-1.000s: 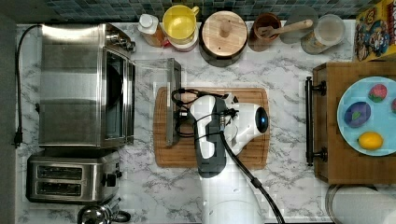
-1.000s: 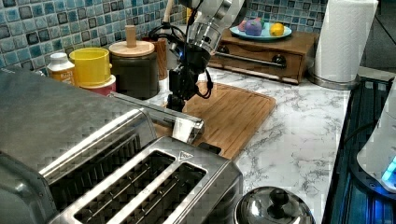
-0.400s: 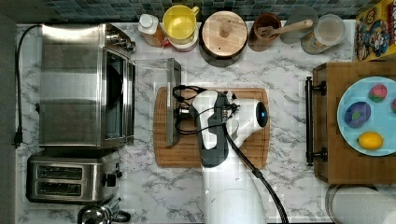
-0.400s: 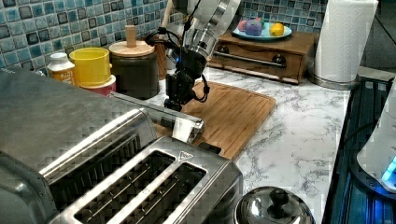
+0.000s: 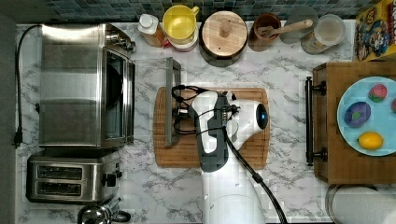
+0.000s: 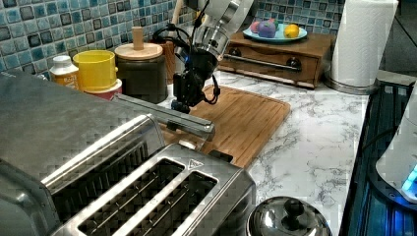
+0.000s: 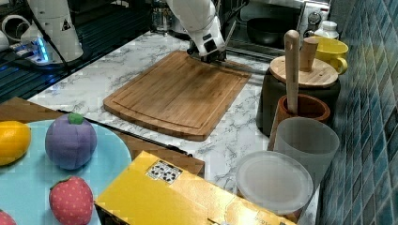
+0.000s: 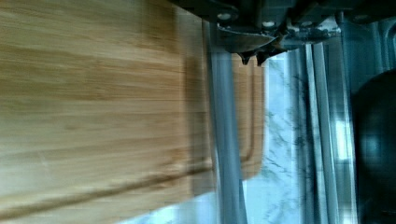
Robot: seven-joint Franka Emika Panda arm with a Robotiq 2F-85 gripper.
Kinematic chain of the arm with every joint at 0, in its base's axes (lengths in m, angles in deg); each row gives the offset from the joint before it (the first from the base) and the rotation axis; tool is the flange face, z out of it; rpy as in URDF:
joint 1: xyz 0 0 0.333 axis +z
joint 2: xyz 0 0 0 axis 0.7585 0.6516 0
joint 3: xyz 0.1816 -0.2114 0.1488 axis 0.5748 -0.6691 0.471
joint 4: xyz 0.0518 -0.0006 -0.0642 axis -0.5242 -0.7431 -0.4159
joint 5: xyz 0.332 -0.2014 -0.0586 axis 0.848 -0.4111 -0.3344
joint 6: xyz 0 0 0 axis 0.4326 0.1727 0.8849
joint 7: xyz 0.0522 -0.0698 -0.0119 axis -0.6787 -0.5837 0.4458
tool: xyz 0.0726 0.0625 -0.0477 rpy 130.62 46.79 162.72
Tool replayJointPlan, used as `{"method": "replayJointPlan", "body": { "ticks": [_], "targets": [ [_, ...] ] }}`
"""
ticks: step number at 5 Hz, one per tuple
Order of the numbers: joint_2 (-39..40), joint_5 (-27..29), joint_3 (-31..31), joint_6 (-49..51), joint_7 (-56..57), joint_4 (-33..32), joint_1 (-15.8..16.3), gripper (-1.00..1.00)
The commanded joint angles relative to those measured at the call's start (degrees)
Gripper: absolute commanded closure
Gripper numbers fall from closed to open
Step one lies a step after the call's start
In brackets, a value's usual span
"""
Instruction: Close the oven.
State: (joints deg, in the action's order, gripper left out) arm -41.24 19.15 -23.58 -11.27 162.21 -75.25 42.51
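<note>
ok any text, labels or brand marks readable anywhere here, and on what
No text reads clearly.
Cereal box: cartoon print, lettering too blurred.
Yellow box's square code patch: unreadable.
White robot base: small dark triangle sign, no legible words.
Bottle label: too small.

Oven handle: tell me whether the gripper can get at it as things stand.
Probably yes. The gripper hangs right at the handle of the oven door, which lies open and flat over the board. Nothing sits between them.

A white, grey-veined marble table (image 5: 289, 182) is shown, backed by a wall of small blue-green mosaic tiles (image 6: 29, 29). A dark stovetop (image 6: 378, 147) is seen at the left view's right edge.
</note>
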Motion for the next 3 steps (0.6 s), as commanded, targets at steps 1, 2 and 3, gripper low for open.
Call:
{"method": "replayJointPlan", "body": {
  "ticks": [1,2,3],
  "targets": [
    [-13.75,-2.1,8.52,-3.45,-4.58,4.96,9.77,1.0],
    [-14.41,-11.62,9.62,-7.28,-13.22,6.22,11.89,1.0],
    [-14.94,-31.37,10.06,-10.95,-28.39,7.82,14.96,1.0]
  ]
}}
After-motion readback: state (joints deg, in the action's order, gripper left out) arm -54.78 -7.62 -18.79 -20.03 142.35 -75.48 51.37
